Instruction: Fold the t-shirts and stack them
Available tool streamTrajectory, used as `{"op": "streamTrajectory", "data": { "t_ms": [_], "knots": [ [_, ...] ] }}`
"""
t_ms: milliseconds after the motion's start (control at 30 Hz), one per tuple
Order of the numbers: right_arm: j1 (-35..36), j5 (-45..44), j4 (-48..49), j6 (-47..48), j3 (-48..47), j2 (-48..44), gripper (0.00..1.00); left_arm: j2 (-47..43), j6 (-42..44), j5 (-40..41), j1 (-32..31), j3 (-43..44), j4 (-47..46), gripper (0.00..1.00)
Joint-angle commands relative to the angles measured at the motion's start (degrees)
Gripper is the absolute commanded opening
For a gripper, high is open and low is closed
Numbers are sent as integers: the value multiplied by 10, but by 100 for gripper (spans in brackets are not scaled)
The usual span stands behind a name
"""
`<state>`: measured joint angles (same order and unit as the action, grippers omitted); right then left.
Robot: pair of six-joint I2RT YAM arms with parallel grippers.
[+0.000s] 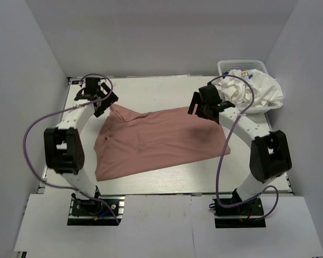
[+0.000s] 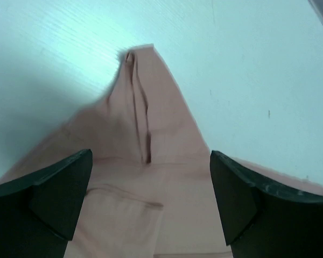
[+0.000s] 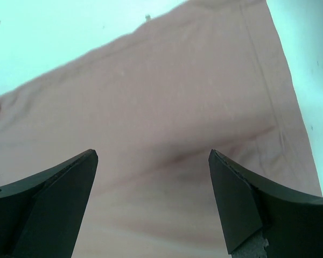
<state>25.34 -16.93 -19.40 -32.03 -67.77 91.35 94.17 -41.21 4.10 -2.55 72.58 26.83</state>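
Note:
The dusty pink t-shirt (image 1: 156, 140) lies spread and creased on the white table (image 1: 151, 91), folded over so that no print shows. My left gripper (image 1: 99, 97) hovers open and empty over the shirt's far left corner; in the left wrist view that corner (image 2: 145, 107) tapers to a point between the fingers (image 2: 59, 193). My right gripper (image 1: 204, 110) hovers open and empty over the shirt's far right edge; the right wrist view shows flat pink cloth (image 3: 167, 123) below its fingers (image 3: 242, 199). The white t-shirt (image 1: 261, 91) lies crumpled in the basket (image 1: 231, 65) at the back right.
The white basket stands at the table's far right corner, against the right wall. Grey walls close in the table on the left, back and right. Purple cables (image 1: 35, 129) loop off both arms.

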Motion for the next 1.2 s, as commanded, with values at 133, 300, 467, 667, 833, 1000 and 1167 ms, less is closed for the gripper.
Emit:
{"op": "streamTrajectory", "data": {
  "t_ms": [133, 300, 467, 667, 833, 1000, 1167],
  "knots": [
    [-32, -13, -31, 45, -118, 108, 90, 222, 34, 65, 7, 245, 70, 97],
    [-56, -14, -34, 50, -135, 135, 90, 324, 42, 91, 7, 339, 92, 89],
    [-77, -1, -35, 56, -132, 144, 90, 362, 42, 61, 7, 351, 63, 62],
    [-97, 0, -41, 51, -134, 157, 90, 355, 42, 35, 7, 311, 29, 28],
    [-101, -8, -46, 60, -163, 193, 90, 349, 42, 35, 7, 311, 29, 0],
    [-101, -44, -79, 63, -270, 267, 90, 334, 47, 29, 7, 318, 29, 0],
    [-101, -74, -72, 56, -336, 330, 90, 298, 65, 22, 7, 303, 34, 0]
  ]
}}
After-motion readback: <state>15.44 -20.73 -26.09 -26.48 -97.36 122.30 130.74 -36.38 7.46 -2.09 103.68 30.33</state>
